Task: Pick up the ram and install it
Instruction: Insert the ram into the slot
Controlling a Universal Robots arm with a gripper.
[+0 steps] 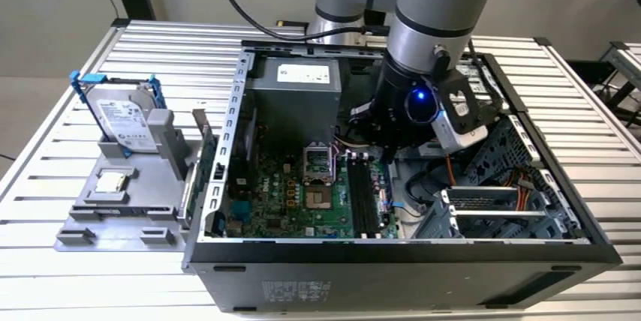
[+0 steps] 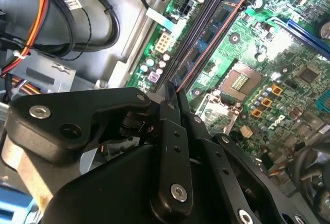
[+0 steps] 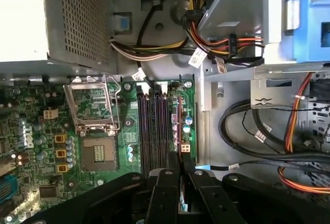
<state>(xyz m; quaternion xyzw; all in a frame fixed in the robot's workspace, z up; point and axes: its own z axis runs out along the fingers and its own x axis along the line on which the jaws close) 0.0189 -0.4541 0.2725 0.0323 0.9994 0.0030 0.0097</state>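
The ram is a long dark stick with an orange-red edge. It stands on edge along the outermost of the memory slots on the green motherboard, inside the open computer case. Its near end runs in between my fingertips, and in the first wrist view the ram reaches from my fingers toward the slot's far clip. My gripper is shut on it. Whether the stick is fully seated I cannot tell. In the exterior view my wrist hangs low over the slots.
A bare processor socket lies beside the slots, with the grey power supply behind. Cable bundles and a drive cage crowd the other side. Outside the case, a grey fixture holds a blue-framed hard drive and a processor chip.
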